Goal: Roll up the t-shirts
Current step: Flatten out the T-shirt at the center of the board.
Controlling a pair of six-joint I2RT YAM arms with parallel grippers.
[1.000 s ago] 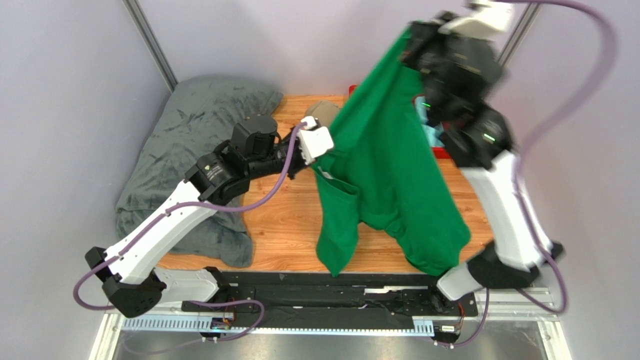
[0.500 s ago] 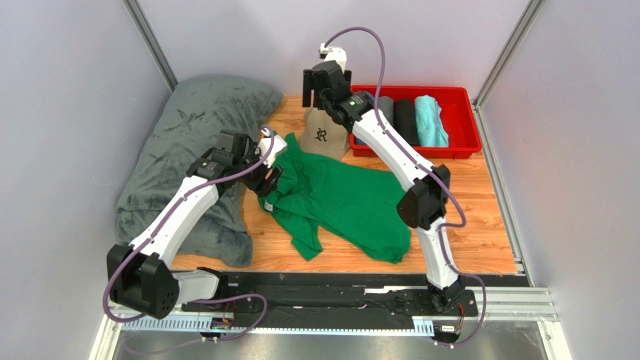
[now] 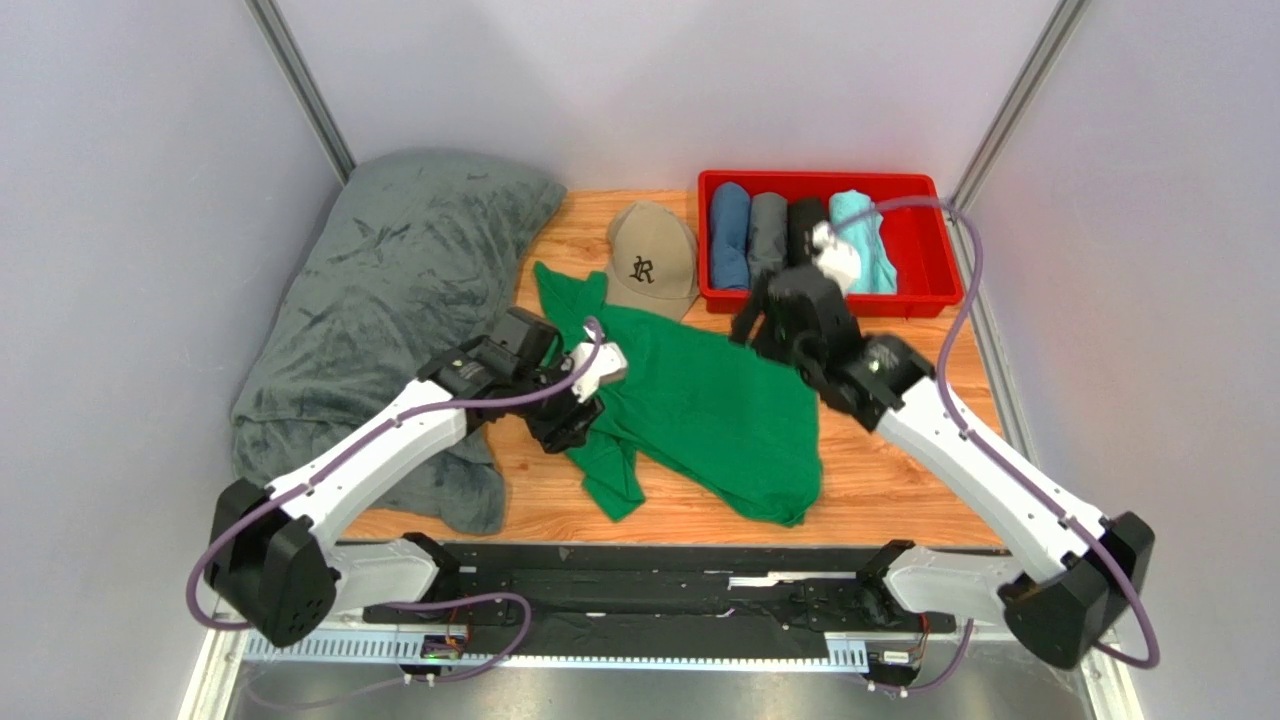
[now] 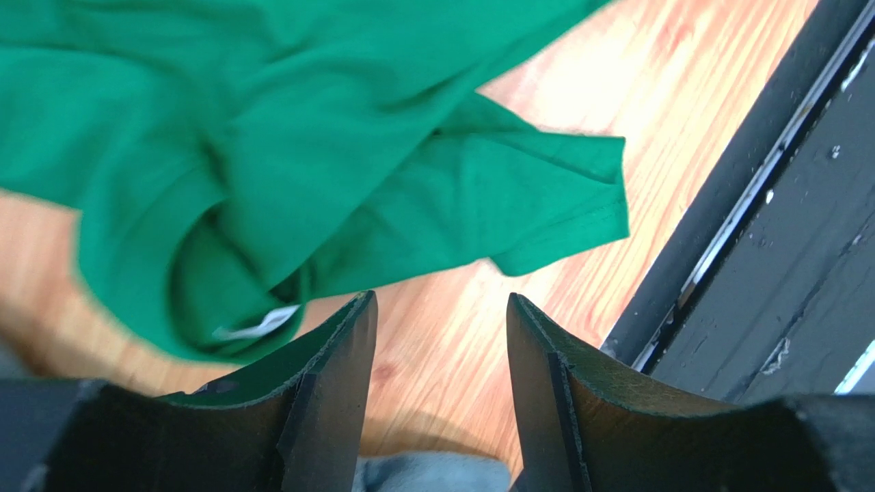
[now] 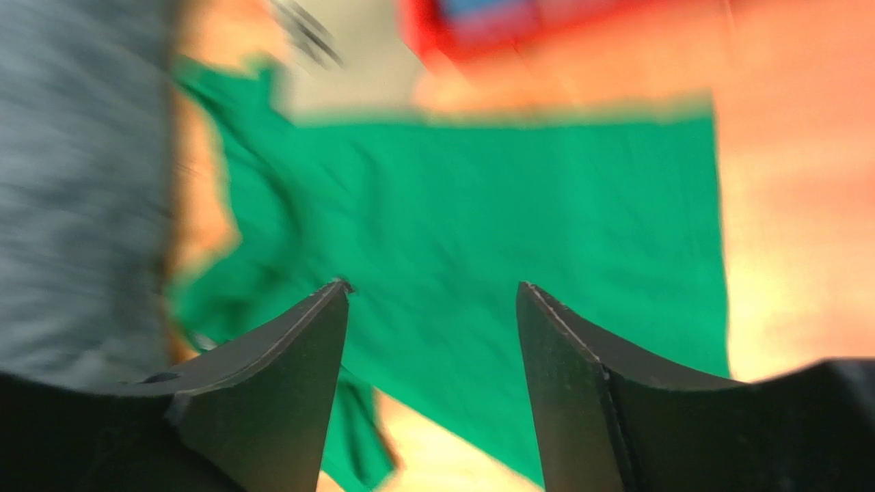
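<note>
**Shirt point(image 3: 706, 413) down on the bench point(image 3: 917, 503), not yet rolled**

The left end effector point(image 4: 442, 308) hangs with its fingers apart and nothing between them, just over the shirt's bunched collar and a sleeve folded toward the bench's near edge. The right end effector point(image 5: 431, 292), likewise spread and empty, hovers by the shirt's far right corner. Its wrist view is blurred, though green cloth shows through the gap.

The shirt lies mid-bench, creased and skewed, with its other sleeve reaching toward the cap point(image 3: 652, 258). Behind it, four rolled shirts point(image 3: 796, 233) sit side by side in the red bin point(image 3: 819, 177). A blanket point(image 3: 391, 270) is heaped at left, close beside the left arm.

The risks from here look plain. A roll begun on cloth this rumpled would likely come out lumpy and loose — the tucked sleeve and collar need smoothing first. A pinch taken at the bunched collar could catch several layers at once. A wide sweep by the left arm could drag the blanket onto the shirt, or push the far sleeve against the cap.
</note>
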